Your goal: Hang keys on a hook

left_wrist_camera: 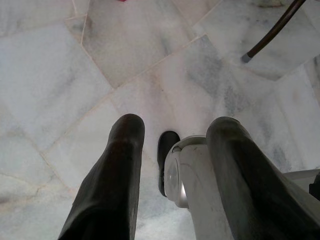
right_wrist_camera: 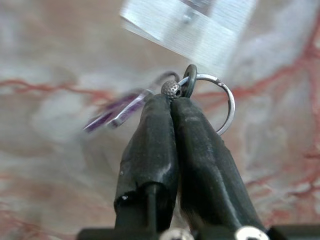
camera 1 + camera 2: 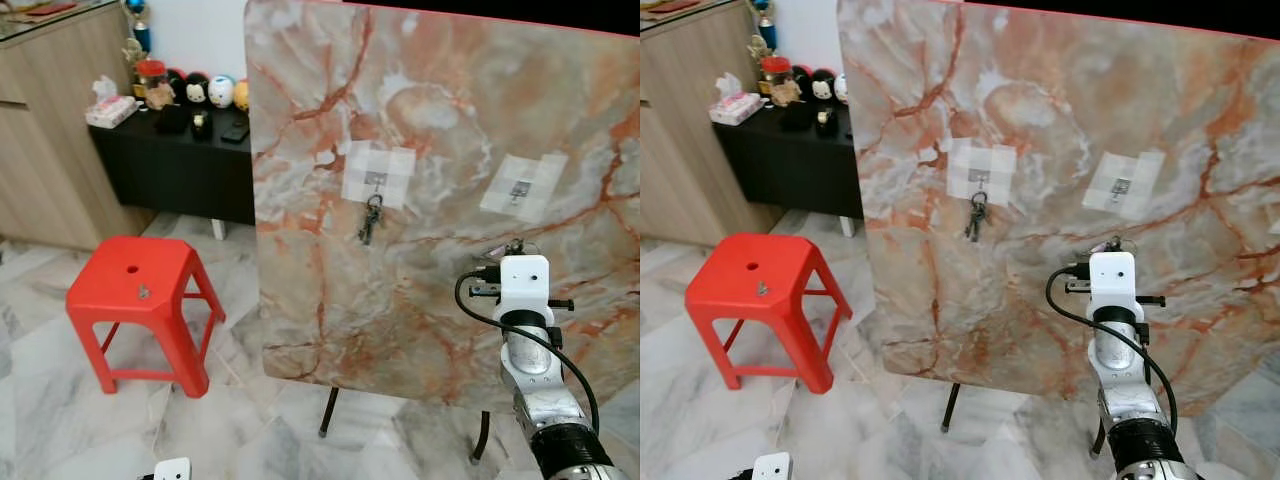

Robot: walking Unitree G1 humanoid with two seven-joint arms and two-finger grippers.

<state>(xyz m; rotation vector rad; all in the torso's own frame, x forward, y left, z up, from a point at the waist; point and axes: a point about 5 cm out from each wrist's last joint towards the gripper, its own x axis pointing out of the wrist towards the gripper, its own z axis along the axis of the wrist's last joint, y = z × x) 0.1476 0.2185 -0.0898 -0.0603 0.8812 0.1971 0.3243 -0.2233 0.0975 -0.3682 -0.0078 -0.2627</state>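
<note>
**Already pinched: a key ring below the right-hand hook**

Upright on thin dark legs stands a marble-patterned board, and two taped patches on its face each carry a small metal hook. From the left hook hangs one bunch of keys, lying against the board near its middle. Nothing hangs from the right hook, nearer the board's right edge.

Raised in front of the board's lower right part, the right gripper points at the surface just below that right hook. Its two black fingers are pressed together, clamping a second set of keys by the metal ring; the blurred keys dangle beside the fingertips.

Low by the marble floor hangs the left gripper, its fingers spread apart and holding nothing.

Beside the board's left edge stands a red stool.
</note>
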